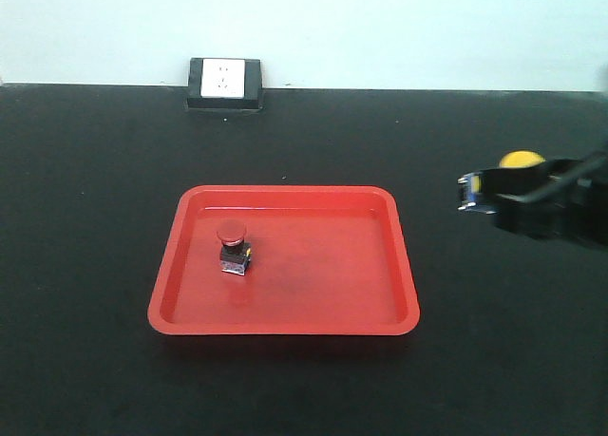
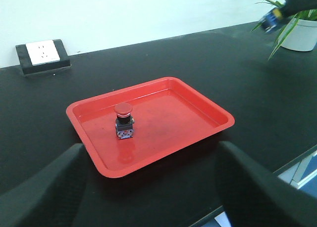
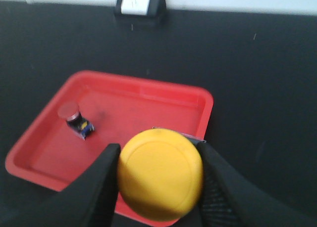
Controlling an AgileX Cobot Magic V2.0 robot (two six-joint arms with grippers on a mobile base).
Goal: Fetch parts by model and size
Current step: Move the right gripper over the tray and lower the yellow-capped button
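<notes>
Front view high, wide; both wrist views nearer; all share red tray (image 1: 285,317).

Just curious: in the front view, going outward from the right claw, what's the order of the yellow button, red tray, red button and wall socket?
1. Yellow button, held in the right gripper.
2. Red tray, centre.
3. Red button, tray's left part.
4. Wall socket, back edge.

two push-button switches: one red-capped switch (image 1: 233,247), one yellow-capped switch (image 3: 160,173); one red tray (image 1: 380,303) mid-desk; one white wall socket (image 1: 225,82) at the desk's far edge; one potted plant (image 2: 297,29) near a far corner
</notes>
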